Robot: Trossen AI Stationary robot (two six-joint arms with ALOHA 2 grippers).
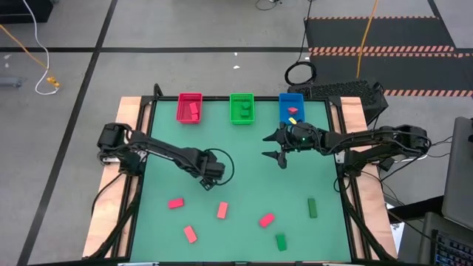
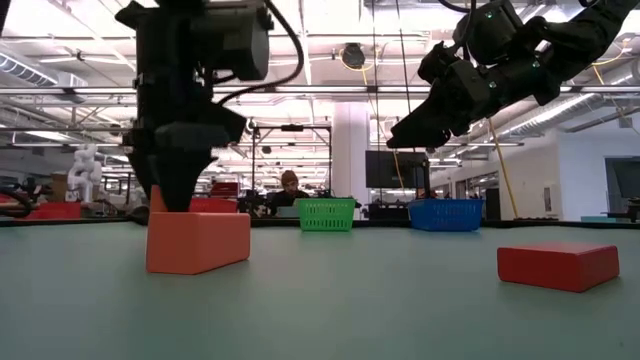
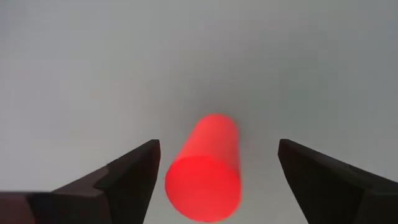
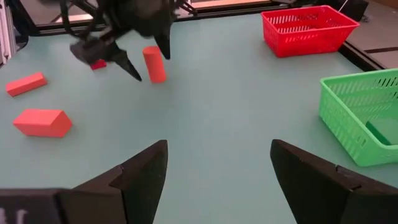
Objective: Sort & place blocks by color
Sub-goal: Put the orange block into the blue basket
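Observation:
A red cylinder block point(image 3: 205, 168) stands upright on its end on the green table point(image 1: 244, 170), also seen in the right wrist view point(image 4: 154, 64). My left gripper point(image 3: 217, 146) points down over it, open, one finger on each side and both clear of it. In the high view my left gripper point(image 1: 209, 179) hides that block. Several red blocks point(image 1: 176, 202) and two green blocks point(image 1: 312, 207) lie flat near the front edge. My right gripper point(image 1: 272, 148) hangs open and holds nothing, near the blue bin point(image 1: 291, 109).
The red bin point(image 1: 190, 108), green bin point(image 1: 242, 108) and blue bin stand in a row at the far edge, each holding blocks. In the low view a red block point(image 2: 197, 240) lies in front of my left gripper point(image 2: 178, 195), and another red block point(image 2: 558, 265) lies right.

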